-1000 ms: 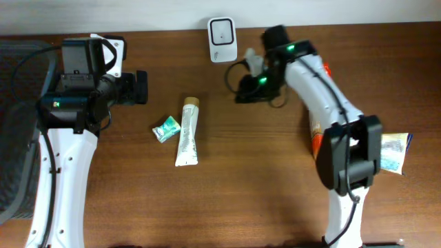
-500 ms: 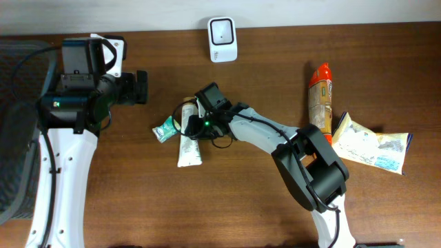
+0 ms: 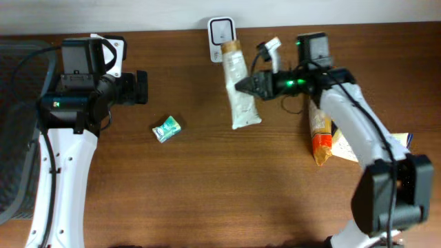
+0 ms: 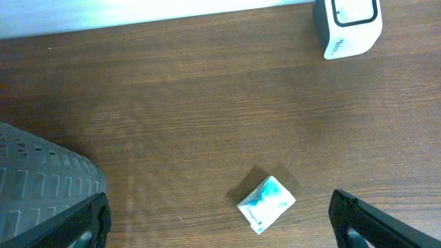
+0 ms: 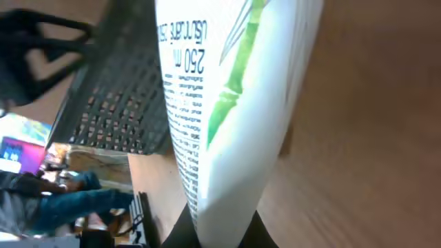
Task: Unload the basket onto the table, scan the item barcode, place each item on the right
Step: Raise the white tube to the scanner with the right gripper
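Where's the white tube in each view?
Overhead: white tube top centre, clamped by the right claw, cap end near the scanner.
Left wrist: not in view.
Right wrist: fills the centre, gripped at the bottom edge.
Shared landmark: grey mesh basket, overhead left edge, left wrist lower left, right wrist behind the tube.

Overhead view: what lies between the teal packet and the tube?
Nothing: bare tabletop separates the teal packet from the tube, seen overhead.

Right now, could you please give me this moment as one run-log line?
tube: cap end by scanner | right fingers: shut on tube | left fingers: open, empty | green packet: on table
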Robot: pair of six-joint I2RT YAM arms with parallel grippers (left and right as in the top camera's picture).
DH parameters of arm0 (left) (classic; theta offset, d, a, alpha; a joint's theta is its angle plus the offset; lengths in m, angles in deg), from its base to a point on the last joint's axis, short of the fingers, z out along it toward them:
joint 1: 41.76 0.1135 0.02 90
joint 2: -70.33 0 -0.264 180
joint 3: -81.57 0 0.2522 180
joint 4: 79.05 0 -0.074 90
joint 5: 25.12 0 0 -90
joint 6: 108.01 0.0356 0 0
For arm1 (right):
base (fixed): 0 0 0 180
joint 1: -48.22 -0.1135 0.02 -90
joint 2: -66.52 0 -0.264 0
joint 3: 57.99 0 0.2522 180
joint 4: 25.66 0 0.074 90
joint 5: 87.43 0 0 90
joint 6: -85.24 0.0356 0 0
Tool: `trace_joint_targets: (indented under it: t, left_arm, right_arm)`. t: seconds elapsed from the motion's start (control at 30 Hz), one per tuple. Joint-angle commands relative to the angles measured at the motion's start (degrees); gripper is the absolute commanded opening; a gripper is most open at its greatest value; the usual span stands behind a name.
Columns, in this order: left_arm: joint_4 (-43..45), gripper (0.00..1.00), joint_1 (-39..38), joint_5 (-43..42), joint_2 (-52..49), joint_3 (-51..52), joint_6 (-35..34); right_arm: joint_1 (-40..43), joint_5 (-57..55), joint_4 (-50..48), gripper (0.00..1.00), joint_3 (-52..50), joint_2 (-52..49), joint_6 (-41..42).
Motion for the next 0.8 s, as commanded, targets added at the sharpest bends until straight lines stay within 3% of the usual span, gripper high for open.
trace_joint_targets:
  t: [0.0, 0.3, 0.5, 0.63, 0.67, 0.77]
  left_arm:
    - [0.11, 0.99, 0.11, 0.2, 0.24, -0.24, 0.28]
    - [0.13, 0.99, 0.11, 0.2, 0.24, -0.24, 0.28]
    - [0.13, 0.99, 0.11, 0.22, 0.24, -0.24, 0.28]
    - [0.13, 0.99, 0.11, 0.2, 0.24, -0.24, 0.28]
    - [0.13, 0.99, 0.11, 0.2, 0.24, -0.24, 0.28]
    - [0.11, 0.99, 0.11, 0.22, 0.24, -0.24, 0.28]
  right_arm:
    - [-0.02, 4.79, -0.28, 0.04, 0.66, 4.13, -5.05]
    - [-0.04, 4.09, -0.61, 0.04, 1.18, 4.2, -5.42]
    - [-0.22, -4.5, 14.93, 0.04, 15.02, 4.2, -8.74]
    - [-1.88, -6.47, 16.7, 0.04, 17.16, 4.17, -11.34]
    - [-2.43, -10.91, 16.76, 0.04, 18.36, 4.17, -10.16]
    - [-8.68, -49.75, 21.55, 0.04, 32.61, 1.14, -10.21]
